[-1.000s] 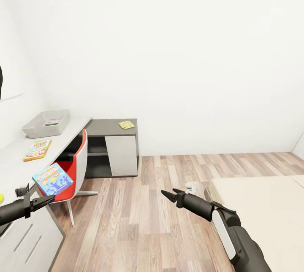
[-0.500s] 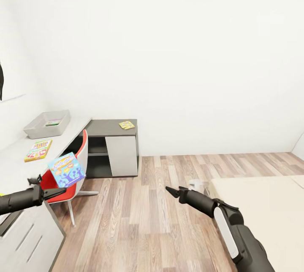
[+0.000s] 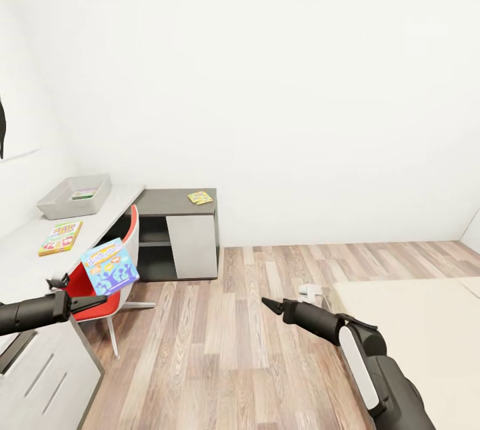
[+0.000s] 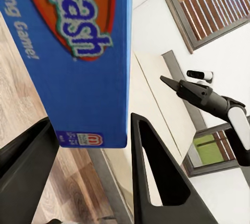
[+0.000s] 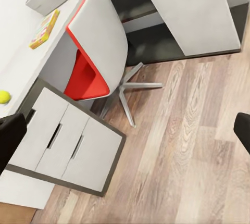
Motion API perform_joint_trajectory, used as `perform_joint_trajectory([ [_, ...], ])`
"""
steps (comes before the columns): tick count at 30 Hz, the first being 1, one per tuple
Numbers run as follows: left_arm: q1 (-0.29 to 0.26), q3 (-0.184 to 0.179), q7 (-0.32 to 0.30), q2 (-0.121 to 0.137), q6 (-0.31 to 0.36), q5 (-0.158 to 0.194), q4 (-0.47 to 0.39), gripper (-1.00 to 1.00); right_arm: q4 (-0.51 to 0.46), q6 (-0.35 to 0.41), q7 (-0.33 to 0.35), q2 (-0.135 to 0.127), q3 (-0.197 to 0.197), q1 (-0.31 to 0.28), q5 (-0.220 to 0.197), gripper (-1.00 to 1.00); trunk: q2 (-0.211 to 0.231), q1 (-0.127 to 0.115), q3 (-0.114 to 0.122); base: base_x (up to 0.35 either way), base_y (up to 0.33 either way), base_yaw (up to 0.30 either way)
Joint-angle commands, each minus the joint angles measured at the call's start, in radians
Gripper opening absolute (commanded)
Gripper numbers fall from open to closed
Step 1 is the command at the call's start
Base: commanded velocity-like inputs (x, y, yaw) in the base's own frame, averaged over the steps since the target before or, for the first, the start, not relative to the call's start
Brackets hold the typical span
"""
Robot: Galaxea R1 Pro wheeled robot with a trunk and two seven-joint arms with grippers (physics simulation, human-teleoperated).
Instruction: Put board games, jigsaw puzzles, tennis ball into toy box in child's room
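At far left the light-grey toy box (image 3: 72,195) sits on the pale table (image 3: 27,243) with a colourful board game (image 3: 60,237) nearer on the top and a tennis ball (image 5: 4,97) at its near edge. The left gripper (image 3: 85,302) grasps the blue board game (image 3: 110,266) by its lower edge, held tilted in the air over the red-and-white chair (image 3: 117,263) that stands between it and the table. Further right, a yellowish puzzle (image 3: 200,197) lies on the dark-grey side desk (image 3: 180,230); the right gripper (image 3: 270,305) hangs over the wood floor (image 3: 233,350) beside the beige bed (image 3: 420,330), jaws spread and holding nothing.
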Motion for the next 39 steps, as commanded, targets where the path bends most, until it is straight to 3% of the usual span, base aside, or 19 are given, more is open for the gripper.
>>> perform_joint_trajectory([
  [1,-0.001,0.000,-0.002,0.000,0.010,0.003,0.000,-1.00,-0.002,0.006,0.000,0.001,-0.002,-0.001,-0.004,1.00,-0.002,0.001,-0.002,0.000,0.000,0.000],
  [7,-0.001,0.013,-0.004,0.002,0.009,0.008,0.001,-1.00,-0.005,0.004,-0.003,0.002,0.000,-0.001,-0.004,1.00,-0.002,0.001,-0.002,0.000,0.000,0.000],
  [21,0.004,0.105,-0.007,0.002,0.007,0.006,0.006,-1.00,-0.007,0.004,0.002,0.002,0.001,-0.001,-0.003,1.00,-0.002,0.001,-0.002,0.187,0.000,0.139],
  [39,0.004,0.111,-0.006,0.002,0.006,0.003,0.006,-1.00,-0.006,0.004,0.003,0.002,0.001,0.004,-0.004,1.00,-0.002,0.001,-0.002,0.328,0.000,0.064],
])
